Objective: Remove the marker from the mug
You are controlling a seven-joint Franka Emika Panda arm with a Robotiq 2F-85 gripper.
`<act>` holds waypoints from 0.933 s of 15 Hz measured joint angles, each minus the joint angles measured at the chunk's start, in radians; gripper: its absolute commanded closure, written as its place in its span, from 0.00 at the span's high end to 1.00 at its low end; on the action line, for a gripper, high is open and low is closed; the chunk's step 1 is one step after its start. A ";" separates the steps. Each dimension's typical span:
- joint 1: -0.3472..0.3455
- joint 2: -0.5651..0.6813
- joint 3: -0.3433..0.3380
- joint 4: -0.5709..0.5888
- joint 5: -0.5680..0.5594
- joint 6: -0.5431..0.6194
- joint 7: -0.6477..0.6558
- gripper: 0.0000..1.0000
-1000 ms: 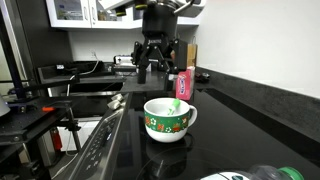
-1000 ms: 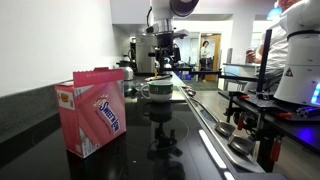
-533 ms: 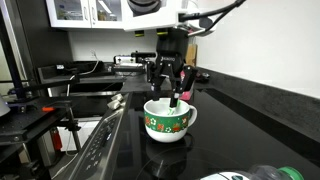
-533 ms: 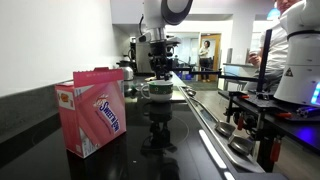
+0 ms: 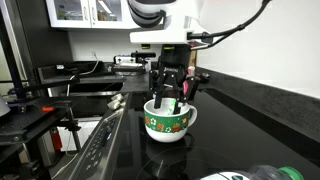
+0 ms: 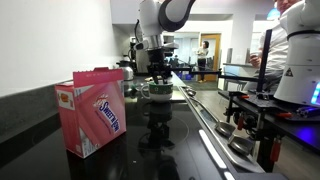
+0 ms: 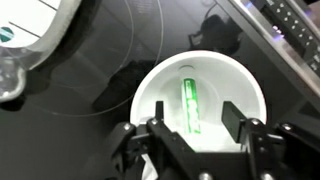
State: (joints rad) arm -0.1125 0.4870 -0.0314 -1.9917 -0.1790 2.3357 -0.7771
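Observation:
The mug is green outside with a red-and-white pattern and stands on the black counter; it also shows in the other exterior view. In the wrist view its white inside fills the middle, and the bright-green marker lies in it, leaning against the wall. My gripper is open, right above the mug, one finger on each side of the marker, not touching it. In an exterior view the gripper hangs at the mug's rim.
A pink box stands near on the counter by the wall. The box stands behind the mug. A stove edge with knobs runs beside the counter. A white-and-green object lies at the wrist view's upper left.
The gripper has moved from behind the mug to right above it and come down to the rim. The mug and marker have not moved.

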 measured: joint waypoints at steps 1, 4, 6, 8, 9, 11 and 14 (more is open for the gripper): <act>0.000 0.005 0.001 0.004 -0.004 0.000 0.000 0.51; 0.000 0.017 0.010 0.009 -0.007 0.000 0.000 0.29; 0.000 0.024 0.016 0.009 -0.007 0.001 0.005 0.25; 0.000 0.031 0.019 0.010 -0.010 0.001 0.019 0.24; 0.000 0.033 0.019 0.012 -0.010 0.002 0.020 0.16; 0.000 0.035 0.019 0.014 -0.011 0.003 0.020 0.02; 0.000 0.036 0.019 0.015 -0.014 0.004 0.021 0.05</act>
State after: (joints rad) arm -0.1128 0.5226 -0.0125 -1.9771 -0.1925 2.3399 -0.7565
